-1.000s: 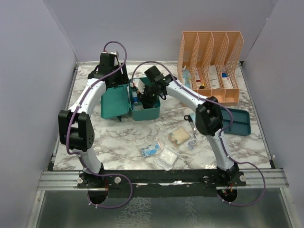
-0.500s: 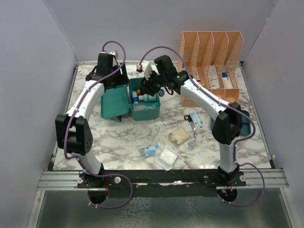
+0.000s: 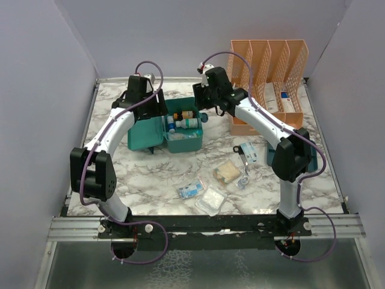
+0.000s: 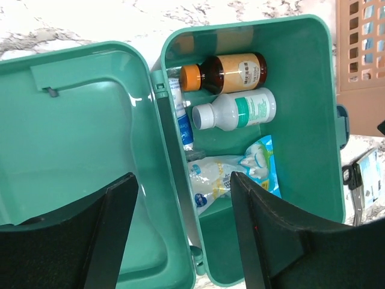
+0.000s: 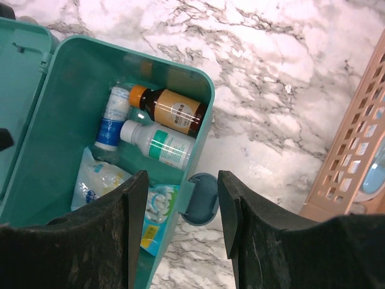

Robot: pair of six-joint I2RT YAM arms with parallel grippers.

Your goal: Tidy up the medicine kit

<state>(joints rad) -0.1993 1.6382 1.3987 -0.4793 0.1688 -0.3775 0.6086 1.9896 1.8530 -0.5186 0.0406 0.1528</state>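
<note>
Seen from above, the teal-green medicine kit [image 3: 184, 139] lies open on the marble table [image 3: 150, 180], toward the back and left of centre. Its lid [image 3: 144, 133] is thrown flat to the left. The left gripper [image 3: 156, 109] hangs over the hinge side and the right gripper [image 3: 200, 103] over the box's far right corner. An orange file organizer [image 3: 267, 66] stands at the back right. Loose packets [image 3: 204, 194] lie scattered nearer the arm bases, apart from the kit.

The left wrist camera looks straight down into the kit. That gripper's two black fingers [image 4: 114, 235] stand wide apart with nothing between them, above the line where lid meets box. Inside, a brown bottle [image 4: 225, 72] with an orange cap lies on its side at the far end. A white bottle [image 4: 237, 110] with a green label lies just beside it, and a white-and-blue tube [image 4: 183, 117] runs along the hinge wall. Blue-and-white pouches [image 4: 240, 171] fill the nearer part.

From the right wrist, the other pair of fingers [image 5: 90, 241] is likewise parted and empty-handed. They frame the kit's right wall and its small latch [image 5: 201, 201]; whether they touch the box cannot be told. The two bottles show side by side within, and the organizer's mesh fills the right edge.
</note>
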